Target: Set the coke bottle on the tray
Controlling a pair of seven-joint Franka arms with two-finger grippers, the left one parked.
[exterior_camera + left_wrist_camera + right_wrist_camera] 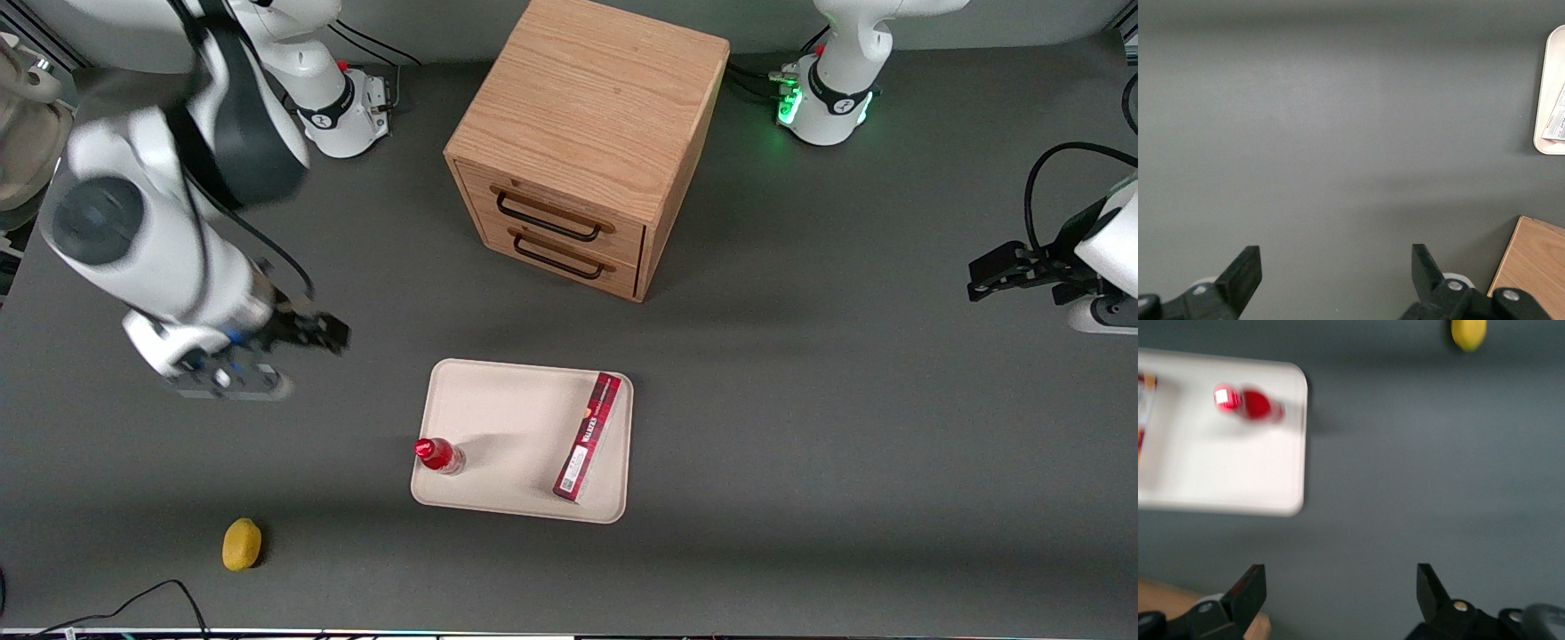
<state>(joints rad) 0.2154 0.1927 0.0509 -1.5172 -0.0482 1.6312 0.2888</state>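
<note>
The coke bottle [437, 455] is small and red with a red cap. It stands on the cream-beige tray [507, 418], close to the tray edge toward the working arm's end; it also shows in the right wrist view [1248, 403] on the tray [1218, 473]. My gripper [324, 333] is open and empty. It hangs above the bare table, off the tray toward the working arm's end and farther from the front camera than the bottle. Its fingers [1248, 590] stand wide apart with only table between them.
A long flat red box [588, 436] lies on the tray at the edge toward the parked arm. A wooden two-drawer cabinet [582, 142] stands farther from the camera than the tray. A yellow lemon [241, 544] lies near the table's front edge.
</note>
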